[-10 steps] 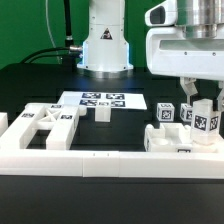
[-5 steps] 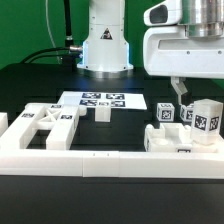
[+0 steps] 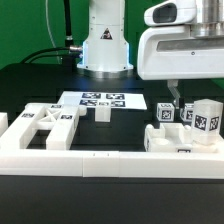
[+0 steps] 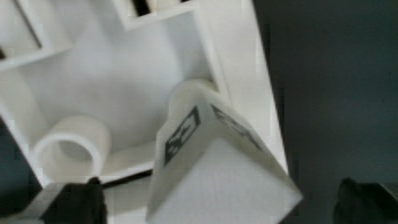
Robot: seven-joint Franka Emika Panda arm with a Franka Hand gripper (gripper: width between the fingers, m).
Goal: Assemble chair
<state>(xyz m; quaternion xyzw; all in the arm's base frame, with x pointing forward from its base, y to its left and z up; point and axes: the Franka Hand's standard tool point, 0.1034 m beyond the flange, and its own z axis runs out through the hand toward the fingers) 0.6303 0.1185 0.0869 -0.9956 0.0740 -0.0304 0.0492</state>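
A: Status on claw?
B: Jaws are standing wide apart, clamping nothing. Wrist view is showing fingers on either side of a post, with gaps on both sides and no contact.
A: Claw position?
B: It's hovering over the post in the exterior view, apart from it.
A: Where's the chair sitting?
B: Chair is lying in loose parts across the table. Post is standing upright near the table's edge on the exterior view's right, tag facing that camera. It's sitting at the seat, a white piece with raised walls. Can't tell if it's on it or just behind it. Two small tagged blocks are standing just beside the post, toward the exterior view's left.
A: Other parts?
B: X-braced frame is lying flat near the table's corner on the exterior view's left, touching the rail running along the edge nearest that camera. Short leg is standing mid-table, at the marker board edge.
A: Wrist view adding anything?
B: Post's tag is showing, blurred. Round socket is sitting just beside the post, on white plastic.
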